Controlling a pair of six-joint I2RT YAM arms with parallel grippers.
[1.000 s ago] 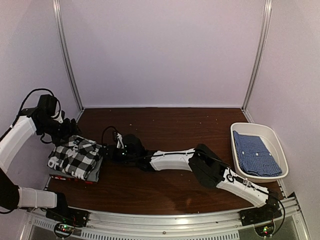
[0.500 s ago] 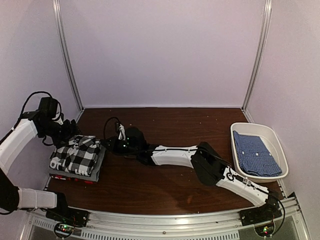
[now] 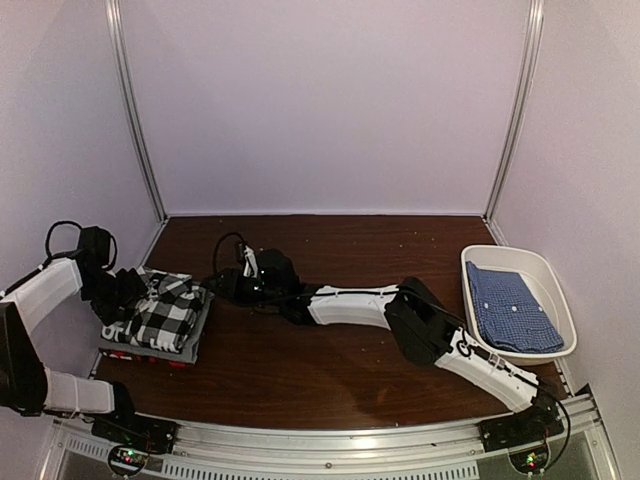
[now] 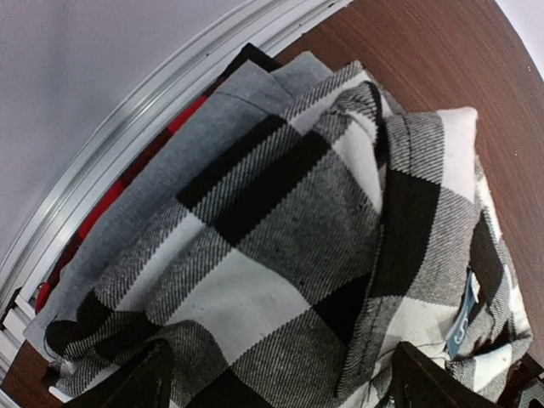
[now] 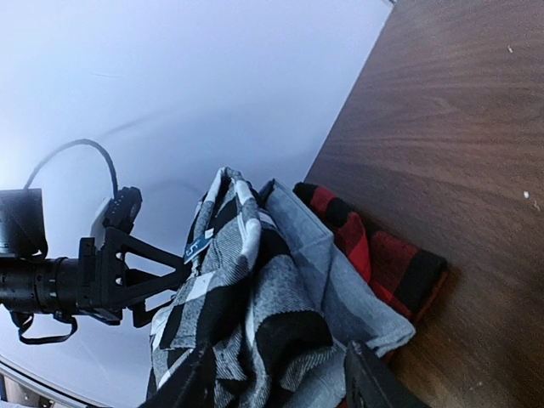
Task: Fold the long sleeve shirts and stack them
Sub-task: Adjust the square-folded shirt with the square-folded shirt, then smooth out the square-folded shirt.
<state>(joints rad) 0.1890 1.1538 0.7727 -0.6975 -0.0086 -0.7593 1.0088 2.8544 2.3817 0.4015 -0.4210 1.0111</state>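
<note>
Left hand (image 3: 120, 292): down low at the left edge of the pile, fingers (image 4: 140, 382) spread wide, check cloth bunched between them and nothing pinched.
Right hand (image 3: 222, 286): stretched right across the table (image 3: 330, 375) to the pile's right edge, fingers (image 5: 197, 387) apart, with the pile's corner sitting between them.
Check shirt (image 3: 160, 312): folded and a bit rumpled on top of the pile. A small blue label peeks out in the left wrist view.
Grey shirt (image 4: 161, 153): directly under the check one, its edge poking out along the side.
Red-black shirt (image 5: 374, 251): bottom layer, flat on the table, with a strip showing beneath the grey.
Blue shirt (image 3: 510, 305): folded inside the white tub (image 3: 505, 250) at the far right, well apart from the pile.
Change on the left: a second ago the left hand hung higher by the pile's far-left corner. Now it has dropped to the pile's level, and the left arm (image 3: 45, 285) lies lower too.
Change on the right: the right hand has slid a touch farther from the bases along the pile's right edge, and the right arm (image 3: 350, 303) has swung with it.
Change in the pile: the check shirt looks nudged slightly toward the far side and more bunched at its left.
Unchanged: blue shirt and tub sit exactly where they were.
</note>
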